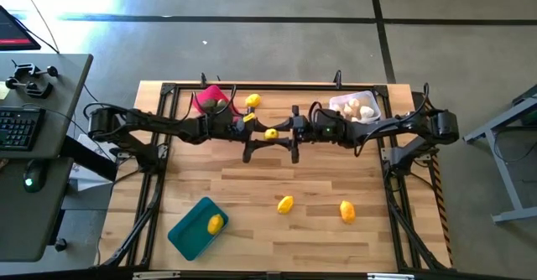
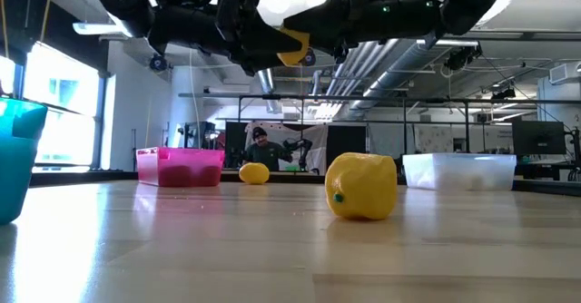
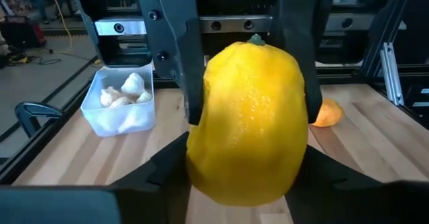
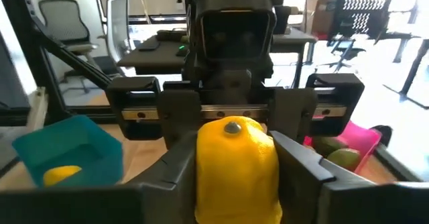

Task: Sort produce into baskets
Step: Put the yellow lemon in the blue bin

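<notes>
Yellow lemon sits pinched mid-air between your left tool and right tool, both clamped on it above the worktop.

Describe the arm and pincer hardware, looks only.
Two matching dark, near-black jointed arms. The left pincer and right pincer each have two flat, angular dark fingers on a crossbar with a silvery, screw-studded rail. Black cables loop over the wrists. A boxy black camera housing sits above. A yellow tape-like mark shows on the left pincer.
</notes>
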You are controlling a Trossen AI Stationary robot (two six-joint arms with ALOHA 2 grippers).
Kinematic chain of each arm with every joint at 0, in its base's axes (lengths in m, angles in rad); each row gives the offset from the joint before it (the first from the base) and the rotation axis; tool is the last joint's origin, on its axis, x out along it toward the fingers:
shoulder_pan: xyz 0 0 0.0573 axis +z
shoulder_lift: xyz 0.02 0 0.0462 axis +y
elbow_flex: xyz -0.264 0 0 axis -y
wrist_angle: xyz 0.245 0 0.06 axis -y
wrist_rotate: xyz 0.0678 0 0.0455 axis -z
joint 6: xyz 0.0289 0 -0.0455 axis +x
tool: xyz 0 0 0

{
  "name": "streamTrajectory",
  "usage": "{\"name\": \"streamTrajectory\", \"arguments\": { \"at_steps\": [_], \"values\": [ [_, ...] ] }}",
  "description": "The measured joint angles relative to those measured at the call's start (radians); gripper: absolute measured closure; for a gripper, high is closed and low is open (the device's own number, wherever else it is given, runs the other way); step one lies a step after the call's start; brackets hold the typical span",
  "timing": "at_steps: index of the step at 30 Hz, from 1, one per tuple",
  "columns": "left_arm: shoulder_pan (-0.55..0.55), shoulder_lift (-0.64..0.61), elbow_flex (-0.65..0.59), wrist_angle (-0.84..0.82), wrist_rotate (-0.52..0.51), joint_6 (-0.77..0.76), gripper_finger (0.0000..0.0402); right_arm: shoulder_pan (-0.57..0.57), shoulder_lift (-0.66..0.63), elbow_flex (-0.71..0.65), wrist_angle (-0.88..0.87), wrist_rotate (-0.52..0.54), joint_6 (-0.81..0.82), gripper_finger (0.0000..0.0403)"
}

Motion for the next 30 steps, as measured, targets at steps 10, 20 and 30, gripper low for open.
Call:
{"name": "streamTrajectory", "arguments": {
  "at_steps": [10,20,30],
  "values": [
    [0.015,-0.072,0.003,-0.153,0.045,0.022,0.0271,0.045,-0.036,0.0,0.008,0.155,-0.098,0.0135],
    [-0.091,-0.289,0.068,-0.822,0.106,0.029,0.0274,0.04,-0.157,0.0,-0.093,0.186,-0.129,0.0113],
    [-0.466,-0.326,0.203,-1.276,0.078,-0.322,0.0275,0.04,-0.14,0.0,-0.15,0.183,-0.121,0.0112]
  ]
}}
